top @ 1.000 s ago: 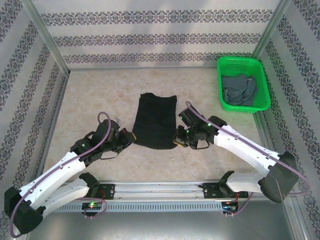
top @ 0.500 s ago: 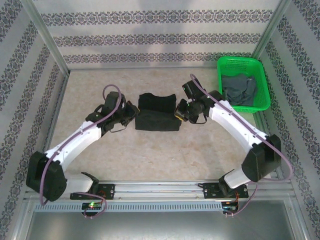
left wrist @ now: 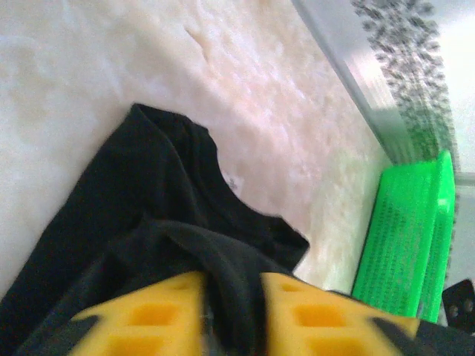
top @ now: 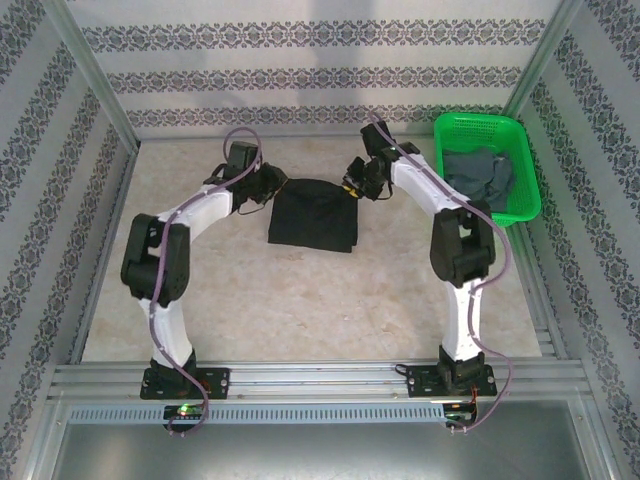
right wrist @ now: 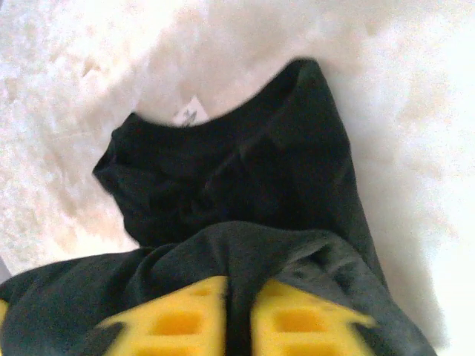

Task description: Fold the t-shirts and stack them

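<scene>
Top external: black t-shirt (top: pixel 312 218) is lying toward the far side of the desk (top: pixel 220 300), already doubled into a short rectangle. Left end effector (top: pixel 270 190) and right end effector (top: pixel 352 187) are sitting at its two far corners, one each.

Left wrist: yellow pads (left wrist: pixel 148 315) are pinching a ridge of black cloth, nearly closed with fabric filling the gap. Collar (left wrist: pixel 215 167) and white tag (left wrist: pixel 230 180) are showing just beyond the held layer. Right wrist is showing the same thing: narrow grip on a black fold, with the neckline lying flat on the desk ahead.

Grey t-shirt (top: pixel 478 178) is sitting crumpled in the green basket (top: pixel 525 160), well apart, untouched.

I'm reading this as the hem-to-collar half fold, near its end, with the first shirt not yet finished.

Next move is calling for:
- lowering both corners together so the held edge is landing square on the shoulder line
- opening both sides at once
- backing out low and straight, so the pads aren't dragging the top layer off

Then the grey one is needing fetching.
</scene>
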Controlling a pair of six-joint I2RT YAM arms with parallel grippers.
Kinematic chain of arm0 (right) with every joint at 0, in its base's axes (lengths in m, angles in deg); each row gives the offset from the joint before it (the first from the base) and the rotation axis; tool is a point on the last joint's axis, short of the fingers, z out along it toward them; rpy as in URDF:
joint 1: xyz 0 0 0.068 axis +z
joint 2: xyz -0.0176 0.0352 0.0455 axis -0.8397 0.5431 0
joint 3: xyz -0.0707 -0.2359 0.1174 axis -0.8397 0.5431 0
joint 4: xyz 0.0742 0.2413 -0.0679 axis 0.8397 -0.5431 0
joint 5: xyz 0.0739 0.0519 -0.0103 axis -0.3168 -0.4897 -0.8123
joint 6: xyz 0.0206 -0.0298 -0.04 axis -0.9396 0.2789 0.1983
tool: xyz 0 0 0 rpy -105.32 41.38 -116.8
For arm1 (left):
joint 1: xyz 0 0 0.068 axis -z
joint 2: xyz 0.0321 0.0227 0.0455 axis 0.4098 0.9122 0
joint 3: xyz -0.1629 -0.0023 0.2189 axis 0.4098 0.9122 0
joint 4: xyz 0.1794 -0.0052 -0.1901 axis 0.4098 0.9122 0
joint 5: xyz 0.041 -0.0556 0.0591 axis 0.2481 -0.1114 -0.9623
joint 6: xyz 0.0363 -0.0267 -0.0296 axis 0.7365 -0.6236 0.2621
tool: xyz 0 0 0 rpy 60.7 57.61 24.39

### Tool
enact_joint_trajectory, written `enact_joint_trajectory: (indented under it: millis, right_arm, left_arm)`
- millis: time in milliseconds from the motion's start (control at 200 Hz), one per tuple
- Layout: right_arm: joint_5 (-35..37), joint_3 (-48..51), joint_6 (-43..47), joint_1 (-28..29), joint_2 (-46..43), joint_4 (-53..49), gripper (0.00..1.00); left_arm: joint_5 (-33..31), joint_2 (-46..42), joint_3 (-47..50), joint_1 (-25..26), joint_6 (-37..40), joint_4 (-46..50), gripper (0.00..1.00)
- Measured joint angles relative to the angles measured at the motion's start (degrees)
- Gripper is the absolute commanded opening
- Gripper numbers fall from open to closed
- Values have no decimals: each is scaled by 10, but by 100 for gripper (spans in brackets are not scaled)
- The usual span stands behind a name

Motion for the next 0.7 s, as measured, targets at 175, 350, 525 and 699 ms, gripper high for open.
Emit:
enact_joint_trajectory:
  millis: [175, 350, 525, 699]
  right_arm:
    - [-24, -63, 39, -15, 63, 10, 54]
    - [-30, -50, 75, -23, 14, 12, 57]
    - [-31, 159, 69, -35, -182, 75, 58]
    - [-47, 370, 30, -32, -367, 164, 62]
  left_arm:
    - [-1, 55, -52, -14, 22, 5, 54]
    - [-15, -21, 7, -14, 25, 12, 59]
    - [-40, -182, 149, 32, -26, 1, 61]
    - [-82, -234, 258, 155, -123, -47, 63]
